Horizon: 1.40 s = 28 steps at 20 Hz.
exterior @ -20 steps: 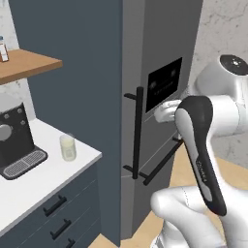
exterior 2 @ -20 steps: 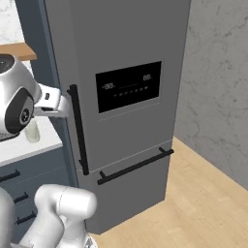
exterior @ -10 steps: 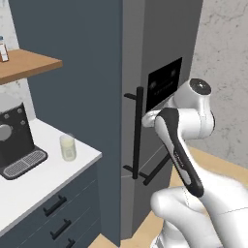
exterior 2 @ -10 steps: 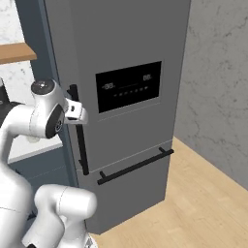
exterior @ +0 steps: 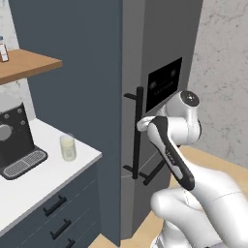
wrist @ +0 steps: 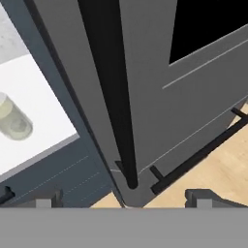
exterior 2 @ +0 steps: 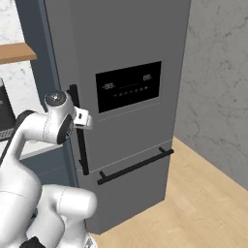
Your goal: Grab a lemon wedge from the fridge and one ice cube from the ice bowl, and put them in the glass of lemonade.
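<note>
Fridge [exterior 2: 126, 43] is the tall dark grey appliance, and its doors are closed. On its upper door sits a black display panel [exterior 2: 128, 86]. A vertical black bar handle [exterior 2: 80, 131] runs down the edge of the upper door, to the left of the panel, and a second, horizontal bar handle [exterior 2: 135, 165] crosses the lower drawer below the panel.

The gripper [wrist: 125, 197] is just in front of the vertical handle, at its upper half. Its two fingers are spread fully wide, one on each side of the bar, and they hold nothing.

Left of the fridge is a white counter [exterior: 43, 177] on dark drawers. The glass of lemonade [exterior: 68, 147] stands upright on this counter, near the fridge side wall. A black coffee machine [exterior: 17, 140] stands further from the fridge than the glass. Above it, a wooden shelf [exterior: 26, 63] is fixed to the wall. To the right of the fridge, the floor [exterior 2: 193, 203] is light wood.
</note>
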### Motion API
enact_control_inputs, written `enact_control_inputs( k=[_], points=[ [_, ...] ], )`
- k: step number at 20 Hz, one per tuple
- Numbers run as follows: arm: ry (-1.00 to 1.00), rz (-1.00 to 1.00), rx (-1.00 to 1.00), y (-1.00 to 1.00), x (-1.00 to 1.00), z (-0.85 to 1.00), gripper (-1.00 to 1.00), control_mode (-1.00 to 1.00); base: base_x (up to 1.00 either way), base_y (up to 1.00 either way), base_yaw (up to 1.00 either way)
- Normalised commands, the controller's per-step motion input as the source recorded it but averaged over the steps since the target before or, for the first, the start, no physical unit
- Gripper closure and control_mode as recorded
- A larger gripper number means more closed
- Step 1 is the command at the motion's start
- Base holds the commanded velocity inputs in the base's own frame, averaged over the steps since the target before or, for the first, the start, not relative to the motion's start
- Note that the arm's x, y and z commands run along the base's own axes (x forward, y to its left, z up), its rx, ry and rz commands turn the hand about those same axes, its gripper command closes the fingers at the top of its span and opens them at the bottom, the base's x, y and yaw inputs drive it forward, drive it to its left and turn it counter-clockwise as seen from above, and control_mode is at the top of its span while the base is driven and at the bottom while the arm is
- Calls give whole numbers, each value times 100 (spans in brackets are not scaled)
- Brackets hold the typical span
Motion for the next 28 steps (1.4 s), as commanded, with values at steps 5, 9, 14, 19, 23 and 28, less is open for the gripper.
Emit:
enact_control_inputs(
  k=[5, 9, 14, 19, 23, 28],
  points=[
    [1, 0, 0, 12, 48, -24, -100, -100, 0, 0, 0],
    [10, 1, 0, 13, 69, -2, -100, -100, 0, 0, 0],
    [15, 0, 0, 13, 66, 0, -100, -100, 0, 0, 0],
    [8, 0, 0, 3, 41, -15, -100, -100, 0, 0, 0],
    [0, 0, 0, 0, 58, -46, -100, -100, 0, 0, 0],
    [-1, 1, 2, 0, 54, -41, -100, -100, 0, 0, 0]
  ],
)
